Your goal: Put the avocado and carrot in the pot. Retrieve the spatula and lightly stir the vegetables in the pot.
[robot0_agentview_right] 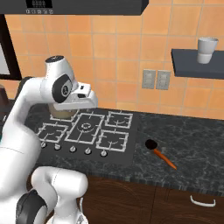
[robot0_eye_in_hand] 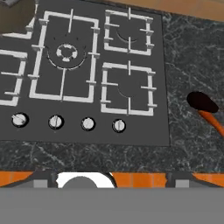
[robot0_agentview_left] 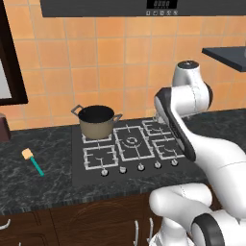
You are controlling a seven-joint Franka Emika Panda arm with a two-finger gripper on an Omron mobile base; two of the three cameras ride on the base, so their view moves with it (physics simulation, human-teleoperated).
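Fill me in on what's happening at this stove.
The robot arm is raised over the cooktop with its gripper open and empty; nothing has been picked up. The pot stands on the back left burner. The carrot lies on the counter right of the stove, its end against a dark rounded object, possibly the avocado. The spatula rests on the counter to the left. Neither vegetable looks to be in the pot yet.

Hood display (robot0_agentview_left: pixel 162 4) digits seemingly illegible
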